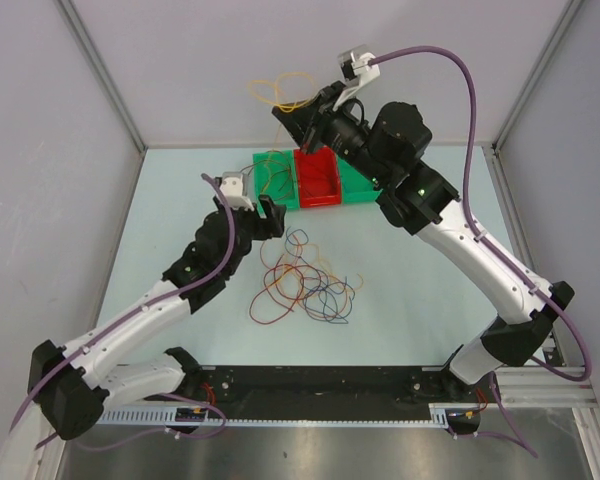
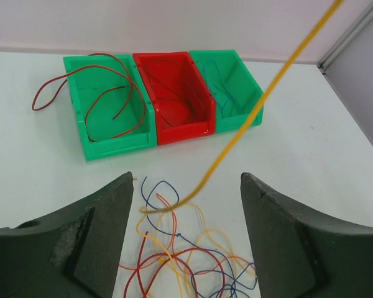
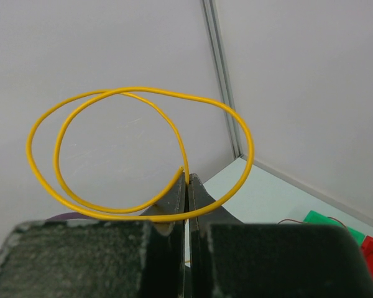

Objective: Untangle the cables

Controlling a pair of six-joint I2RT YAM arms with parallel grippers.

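Nearest you, the tangle of cables [image 1: 305, 285] lies loose on the table [image 1: 180, 200]. Your left gripper [image 2: 186, 186] hangs over its far edge, jaws spread wide, holding nothing. Beyond stand a green bin [image 2: 87, 118] with a brown cable [image 2: 50, 87] draped over it, a red bin [image 2: 174, 133] and another green one. Farthest and highest, your right gripper [image 3: 188, 186] pinches the yellow cable [image 3: 143, 90] tight.

Lab test cell, white panels [image 1: 230, 50], aluminium framing [image 1: 99, 72]

Yellow raised cable [image 2: 267, 93], red bin [image 2: 183, 133], green bins [image 2: 115, 146]; the tangled cables [image 1: 302, 288] look red, blue, perhaps orange.
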